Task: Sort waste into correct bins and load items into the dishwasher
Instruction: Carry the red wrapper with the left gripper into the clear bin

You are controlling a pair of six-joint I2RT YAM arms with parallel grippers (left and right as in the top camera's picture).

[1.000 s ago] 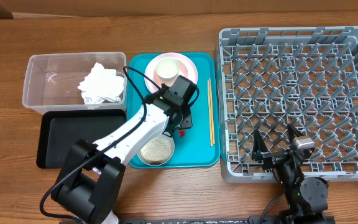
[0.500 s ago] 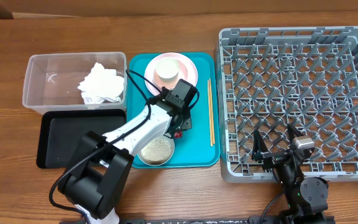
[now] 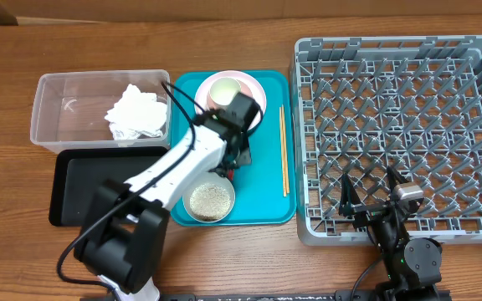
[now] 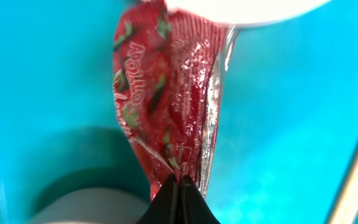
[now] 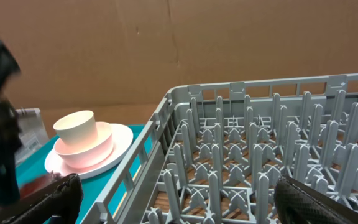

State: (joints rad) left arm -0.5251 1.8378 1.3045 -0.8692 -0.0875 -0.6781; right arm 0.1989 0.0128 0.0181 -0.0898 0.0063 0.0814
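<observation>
Over the teal tray [image 3: 268, 199]: the red wrapper [image 4: 160, 93] hangs from the left gripper between the pink plate [image 3: 259, 94] and the rice bowl [image 3: 210, 201]. Its far end reaches the plate's rim; whether it is tucked under cannot be told.
Left gripper [image 4: 180, 191]: jaws closed tip to tip, pinching only a thin sliver of the wrapper's near edge.
Right gripper [image 3: 368, 199]: fingers spread wide, holding nothing, parked at the near wall of the dish rack [image 3: 400, 48].
Step in hand: judged to be lifting the wrapper off the tray for a bin.
Lift: go straight up first, so the far end peels away from the plate rather than dragging it.
Grip risk: the film looks slick and crinkly and the bite is small. A slow rise should show whether it holds.
Clearance: the rice bowl sits just beside the fingers, so avoid any sideways sweep while low.
Destination: the clear tub [image 3: 57, 100] holds the tissue [image 3: 136, 113], and the black tray [image 3: 99, 191] looks bare. Dry waste probably belongs with the tissue.
Release: let go low over the bin's middle, since the light film may drift.
</observation>
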